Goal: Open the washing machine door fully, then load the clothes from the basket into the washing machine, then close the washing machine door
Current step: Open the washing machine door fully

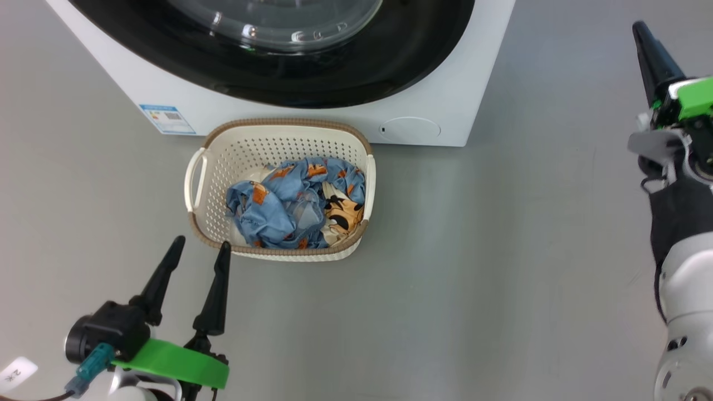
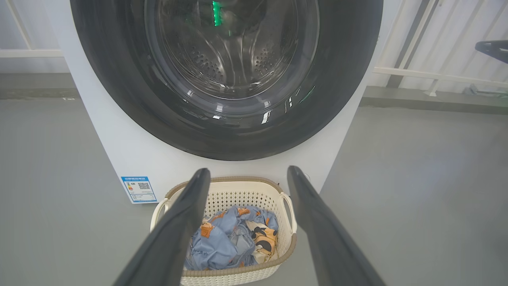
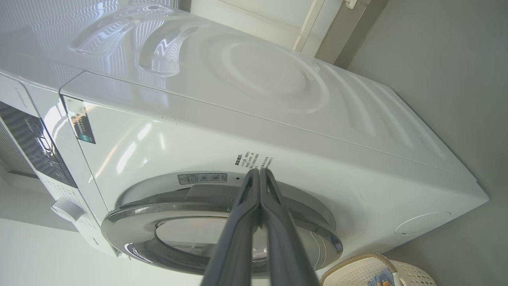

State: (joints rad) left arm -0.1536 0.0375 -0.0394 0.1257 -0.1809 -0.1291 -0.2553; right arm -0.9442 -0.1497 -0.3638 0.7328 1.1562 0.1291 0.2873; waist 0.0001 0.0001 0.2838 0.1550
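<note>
The right gripper (image 3: 258, 171) has its fingers (image 3: 244, 226) pressed together with nothing between them. In its wrist view the tips point at the white front of the washing machine (image 3: 317, 159), just above the washing machine door (image 3: 166, 206); whether they touch the panel cannot be told. The left gripper (image 1: 201, 243) holds its fingers (image 1: 161, 278) spread wide and empty, with the tips just beside the near left corner of the basket (image 1: 267, 150). The basket stands on the grey floor (image 1: 501, 250), close before the machine, between the blue label sticker (image 1: 167, 118) and the round flap (image 1: 411, 128). The clothes (image 1: 295, 206) lie bunched inside it. The door, a glossy black rim around a clear glass bowl, seems to lie shut against the machine's front.
</note>
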